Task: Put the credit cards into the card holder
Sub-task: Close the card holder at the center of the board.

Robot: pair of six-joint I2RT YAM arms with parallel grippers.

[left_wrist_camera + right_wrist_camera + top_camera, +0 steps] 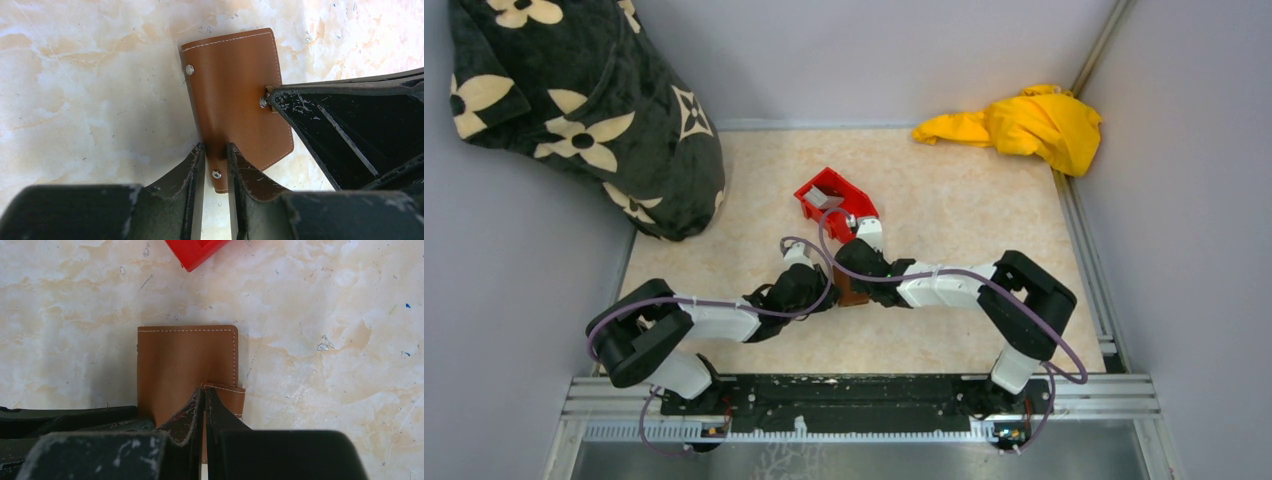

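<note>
The card holder (235,90) is a brown leather wallet lying closed on the marbled table; from above only a brown sliver (854,293) shows between the two wrists. My left gripper (215,148) is part open at its left edge, beside a snap tab. My right gripper (205,389) is shut on the wallet's stitched strap (230,397), and its dark finger (345,125) reaches in from the right in the left wrist view. One pale grey credit card (824,199) lies in the red bin (856,205) just behind the grippers.
A corner of the red bin (195,251) shows at the top of the right wrist view. A black flower-patterned cloth (584,110) is heaped at the back left, a yellow cloth (1024,125) at the back right. Grey walls enclose the table.
</note>
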